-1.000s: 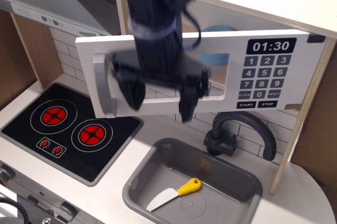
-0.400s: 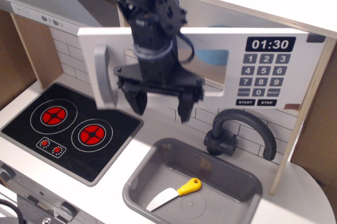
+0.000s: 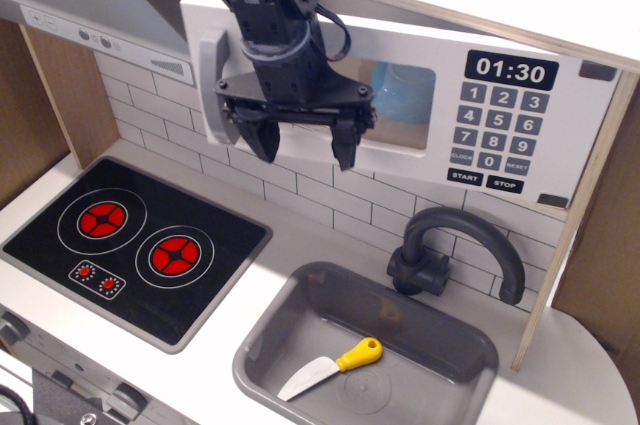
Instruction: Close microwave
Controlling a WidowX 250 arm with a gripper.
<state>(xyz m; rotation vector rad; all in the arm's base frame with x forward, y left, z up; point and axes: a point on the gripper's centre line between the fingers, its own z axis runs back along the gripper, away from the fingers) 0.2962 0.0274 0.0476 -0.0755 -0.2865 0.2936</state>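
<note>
The toy microwave (image 3: pixel 500 95) sits under the top shelf, with a white door, a clear window (image 3: pixel 400 105), a black keypad and a 01:30 clock. Its grey bar handle (image 3: pixel 212 85) is at the door's left edge. The door stands partly open, its left edge well out from the cabinet. My gripper (image 3: pixel 303 143) is open and empty, pressed against the door's front between the handle and the window, fingers pointing down. The arm hides part of the door.
A grey slanted range hood (image 3: pixel 90 15) is at upper left. A black two-burner stove (image 3: pixel 130 245) is below it. A grey sink (image 3: pixel 470 345) holds a yellow-handled knife (image 3: pixel 335 365). A dark faucet (image 3: pixel 450 245) stands behind the sink.
The door has swung back toward the cabinet but is still partly open. My gripper moved down and away with it, pushing on the door's front.
</note>
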